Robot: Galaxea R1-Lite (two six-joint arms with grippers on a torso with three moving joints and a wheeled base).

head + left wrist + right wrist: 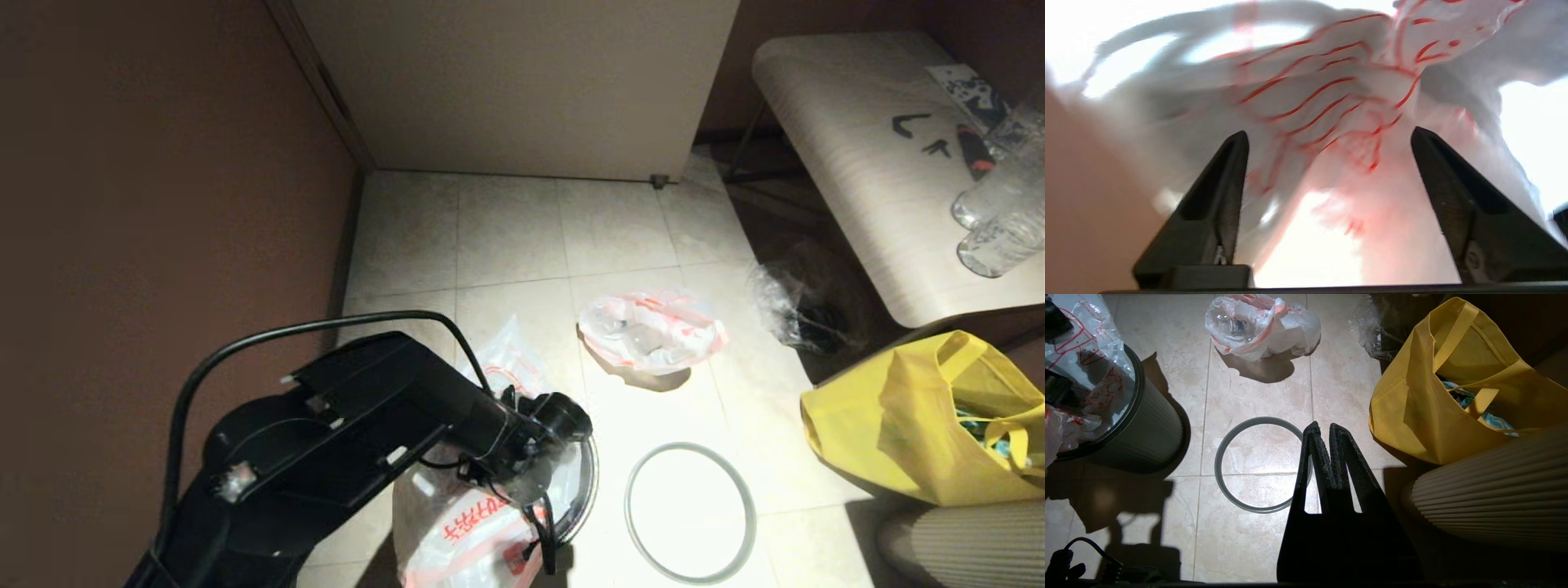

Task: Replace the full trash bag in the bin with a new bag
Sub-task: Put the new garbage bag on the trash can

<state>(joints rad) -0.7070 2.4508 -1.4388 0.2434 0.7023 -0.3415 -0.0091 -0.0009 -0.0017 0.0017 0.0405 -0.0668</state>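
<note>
The black bin stands on the tiled floor with the new bag, white film with red drawing, draped into and over its mouth. In the head view my left arm reaches over the bin, and the new bag hangs down its near side. My left gripper is open, with the bag film spread right in front of and between its fingers. The full trash bag lies on the floor beyond, clear bottles showing. My right gripper is shut and empty, hovering beside the grey ring.
The grey ring lies flat right of the bin. A yellow tote stands at the right, with clear plastic wrap behind it. A table with bottles is at the far right. A ribbed cream object sits near my right gripper.
</note>
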